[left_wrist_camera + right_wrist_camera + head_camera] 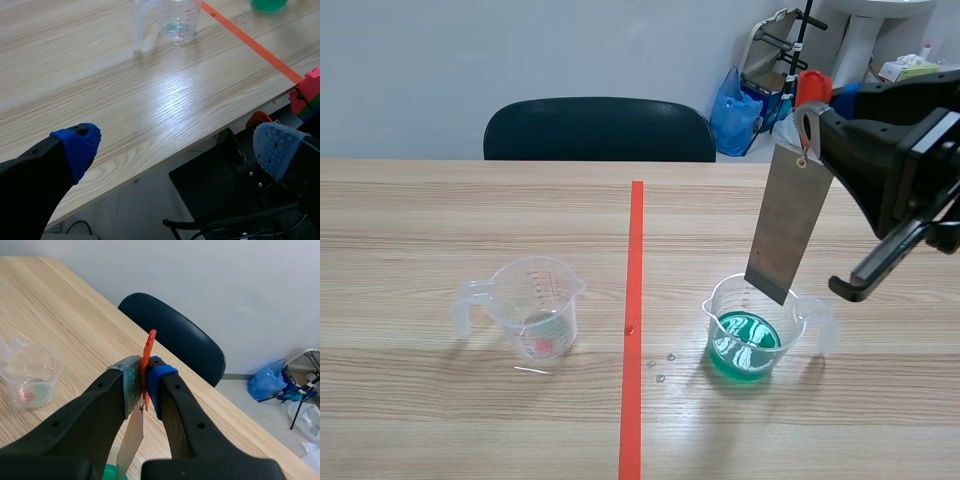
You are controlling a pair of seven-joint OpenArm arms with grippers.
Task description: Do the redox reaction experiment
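My right gripper [807, 110] [143, 382] is shut on the orange-tabbed top of a grey metal strip [786, 222] [131, 437]. The strip hangs tilted, its lower end at the rim of a clear measuring cup holding green liquid [754, 330] right of the red tape line. A second clear cup [532, 306] [177, 20] [30, 372] with a little clear liquid stands left of the line. My left gripper [175, 145] is open over the table's near edge, well short of that cup, with nothing between its blue pads.
A dark chair [599, 129] [175, 337] stands behind the far table edge. A few droplets [660, 368] lie on the table [470, 400] beside the green cup. Bags and a rack [770, 80] sit on the floor at the back right.
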